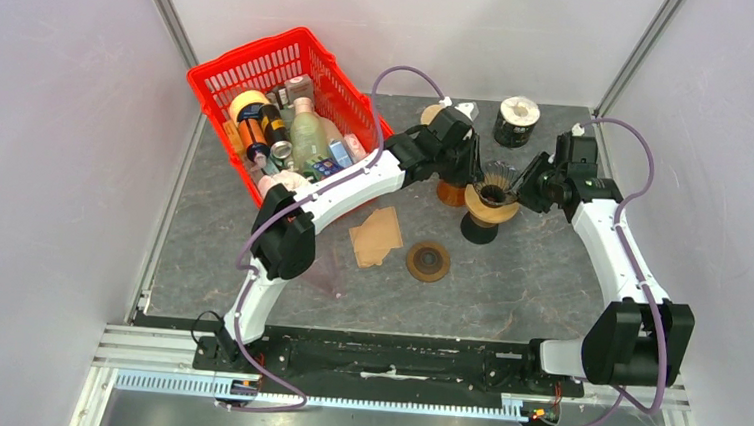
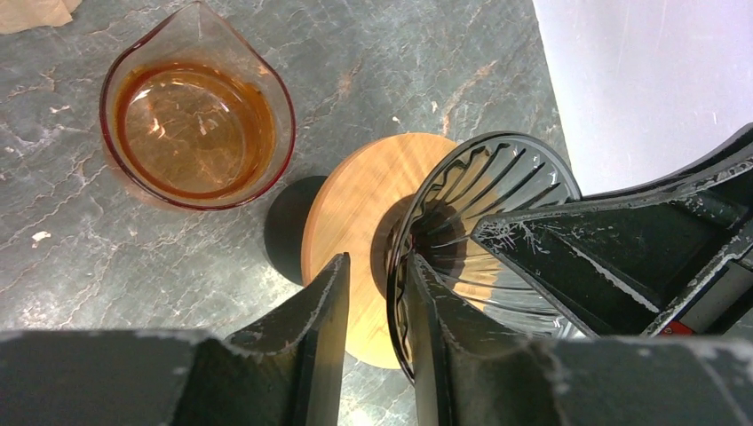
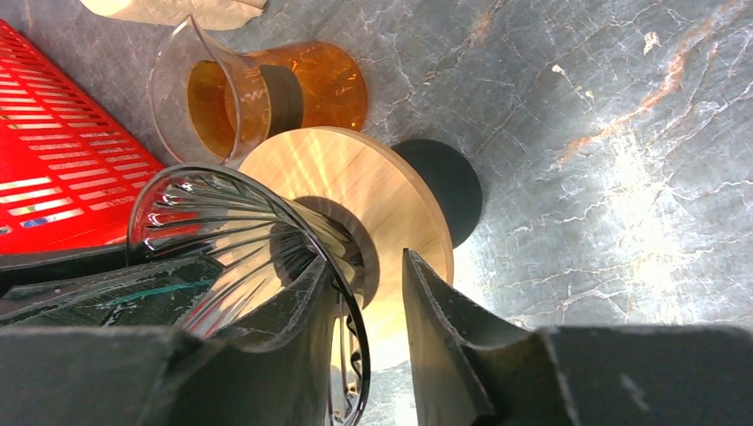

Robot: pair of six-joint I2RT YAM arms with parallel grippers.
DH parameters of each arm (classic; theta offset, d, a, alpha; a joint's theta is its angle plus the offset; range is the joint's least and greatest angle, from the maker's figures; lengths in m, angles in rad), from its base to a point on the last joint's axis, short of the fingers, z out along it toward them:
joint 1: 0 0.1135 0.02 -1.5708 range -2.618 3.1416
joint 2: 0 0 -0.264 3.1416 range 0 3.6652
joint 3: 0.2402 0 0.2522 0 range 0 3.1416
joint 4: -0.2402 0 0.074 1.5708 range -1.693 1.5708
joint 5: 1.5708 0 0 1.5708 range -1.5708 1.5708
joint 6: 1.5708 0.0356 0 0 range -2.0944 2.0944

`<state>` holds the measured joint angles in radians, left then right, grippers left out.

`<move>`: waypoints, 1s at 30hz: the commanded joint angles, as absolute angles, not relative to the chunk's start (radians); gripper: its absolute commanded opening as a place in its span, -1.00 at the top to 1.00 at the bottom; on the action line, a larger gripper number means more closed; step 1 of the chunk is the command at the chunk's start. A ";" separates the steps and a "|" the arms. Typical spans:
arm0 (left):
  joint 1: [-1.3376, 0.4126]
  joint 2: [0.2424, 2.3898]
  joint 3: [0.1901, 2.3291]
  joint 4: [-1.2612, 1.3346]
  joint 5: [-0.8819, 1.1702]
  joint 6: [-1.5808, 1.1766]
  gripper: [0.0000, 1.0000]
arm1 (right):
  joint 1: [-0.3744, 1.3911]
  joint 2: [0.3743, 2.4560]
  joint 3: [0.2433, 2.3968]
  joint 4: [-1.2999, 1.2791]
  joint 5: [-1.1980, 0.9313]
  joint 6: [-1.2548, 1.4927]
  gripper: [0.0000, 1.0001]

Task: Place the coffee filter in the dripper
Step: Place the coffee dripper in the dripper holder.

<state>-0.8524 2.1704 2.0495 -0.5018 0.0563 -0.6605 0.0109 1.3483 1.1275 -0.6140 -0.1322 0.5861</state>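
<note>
The left gripper (image 2: 377, 266) and right gripper (image 3: 366, 259) straddle the rim of the clear ribbed glass dripper (image 2: 497, 177), jaws parted; upper left, the red plastic basket (image 1: 263, 65) holds bottles (image 1: 305, 133).

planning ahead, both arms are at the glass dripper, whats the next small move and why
Probably lift the left gripper off the ribbed glass dripper: its jaws straddle the rim loosely, the cone is empty, and the brown paper coffee filter lies on the grey table near that arm.

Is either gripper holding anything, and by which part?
Nothing clamped, it seems: left gripper and right gripper each straddle the rim of the dripper, jaws open.
</note>
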 commanded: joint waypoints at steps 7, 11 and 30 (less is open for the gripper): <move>-0.854 2.168 2.137 -0.573 0.049 -0.599 -0.27 | 0.006 1.332 1.218 -0.669 -0.116 0.564 -0.16; -0.859 2.142 2.170 -0.570 0.035 -0.580 -0.72 | 0.006 1.315 1.246 -0.669 -0.112 0.561 -0.40; -0.861 1.730 1.831 -0.434 -0.079 -0.456 -0.82 | 0.006 1.102 1.285 -0.745 -0.114 0.450 -0.94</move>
<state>-0.8551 1.8797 1.9388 -0.5262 -0.0257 -0.5293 0.0090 1.1633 1.2778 -0.7265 -0.1150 0.5198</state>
